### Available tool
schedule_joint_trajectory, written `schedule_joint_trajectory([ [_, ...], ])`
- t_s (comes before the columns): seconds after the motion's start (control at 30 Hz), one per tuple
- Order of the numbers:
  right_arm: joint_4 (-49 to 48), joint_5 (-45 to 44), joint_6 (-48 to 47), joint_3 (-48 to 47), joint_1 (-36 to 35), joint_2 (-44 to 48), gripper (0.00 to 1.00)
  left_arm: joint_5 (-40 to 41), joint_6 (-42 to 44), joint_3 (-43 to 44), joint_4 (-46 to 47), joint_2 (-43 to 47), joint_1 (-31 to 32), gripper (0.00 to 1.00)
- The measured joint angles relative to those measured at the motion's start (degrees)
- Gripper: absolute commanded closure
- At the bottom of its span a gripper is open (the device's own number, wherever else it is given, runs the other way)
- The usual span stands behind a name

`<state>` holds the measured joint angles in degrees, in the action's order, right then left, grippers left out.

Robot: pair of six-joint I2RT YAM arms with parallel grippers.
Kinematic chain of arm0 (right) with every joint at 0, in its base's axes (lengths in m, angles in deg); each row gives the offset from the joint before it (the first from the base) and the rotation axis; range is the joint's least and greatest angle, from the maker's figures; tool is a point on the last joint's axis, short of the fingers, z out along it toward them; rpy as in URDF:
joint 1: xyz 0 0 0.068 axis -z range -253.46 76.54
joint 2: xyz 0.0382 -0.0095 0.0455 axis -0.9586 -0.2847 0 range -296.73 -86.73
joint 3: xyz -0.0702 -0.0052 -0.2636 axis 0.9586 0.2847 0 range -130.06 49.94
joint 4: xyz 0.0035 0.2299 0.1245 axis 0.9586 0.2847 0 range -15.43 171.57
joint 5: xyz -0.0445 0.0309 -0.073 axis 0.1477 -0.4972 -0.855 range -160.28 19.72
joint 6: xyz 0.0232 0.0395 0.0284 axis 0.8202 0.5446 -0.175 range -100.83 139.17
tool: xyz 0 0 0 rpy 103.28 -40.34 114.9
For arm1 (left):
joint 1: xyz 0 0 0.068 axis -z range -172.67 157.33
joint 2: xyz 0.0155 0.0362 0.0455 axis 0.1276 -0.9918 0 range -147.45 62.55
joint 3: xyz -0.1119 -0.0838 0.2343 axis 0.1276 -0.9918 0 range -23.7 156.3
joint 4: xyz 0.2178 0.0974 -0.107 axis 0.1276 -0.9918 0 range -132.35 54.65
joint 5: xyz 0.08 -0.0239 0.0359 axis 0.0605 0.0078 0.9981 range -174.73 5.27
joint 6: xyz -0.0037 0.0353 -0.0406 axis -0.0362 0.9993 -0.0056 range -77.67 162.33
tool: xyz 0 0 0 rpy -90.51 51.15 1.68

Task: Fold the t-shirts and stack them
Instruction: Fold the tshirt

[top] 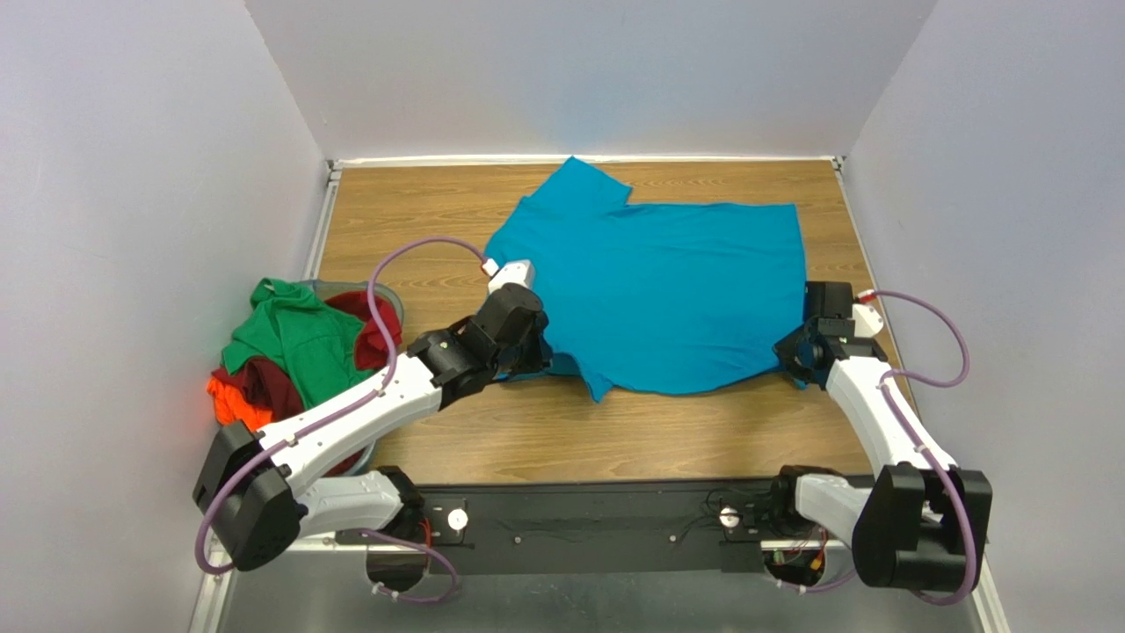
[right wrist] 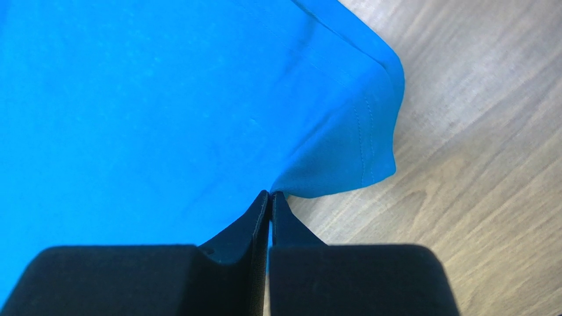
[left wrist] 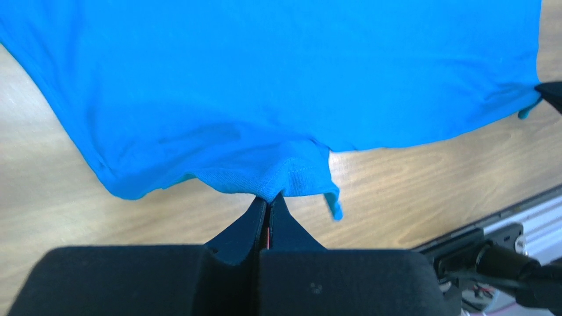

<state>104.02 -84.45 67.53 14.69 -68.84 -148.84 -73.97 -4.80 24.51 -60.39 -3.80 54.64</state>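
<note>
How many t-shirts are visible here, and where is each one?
4. The teal-blue t-shirt lies spread on the table; the green t-shirt, dark red t-shirt and orange t-shirt are heaped in the basket at the left. More may be hidden underneath.

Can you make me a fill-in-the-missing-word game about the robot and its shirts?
1. The shirt spread out on the table is the colour ____.
2. The basket full of other clothes sits on the robot's ____ side.
3. The left fingers and the right fingers are not open; both are ____ on the shirt's edge.

Missing words: blue; left; shut.
</note>
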Motion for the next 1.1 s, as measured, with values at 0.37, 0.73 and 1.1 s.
schedule_joint_trajectory([
  [0.37,-0.09,0.55,-2.21,-5.81,0.0,-4.63,0.9,0.37,6.73,8.02,2.75,-4.63,-5.09,1.0],
  [0.73,-0.26,0.5,-3.48,-10.69,0.0,-8.61,0.9,0.39,10.58,10.56,5.16,-9.55,-9.44,1.0],
  [1.1,-0.5,-0.15,-4.42,-16.31,0.0,-14.08,0.9,0.76,16.59,13.64,11.65,-13.25,-14.05,1.0],
])
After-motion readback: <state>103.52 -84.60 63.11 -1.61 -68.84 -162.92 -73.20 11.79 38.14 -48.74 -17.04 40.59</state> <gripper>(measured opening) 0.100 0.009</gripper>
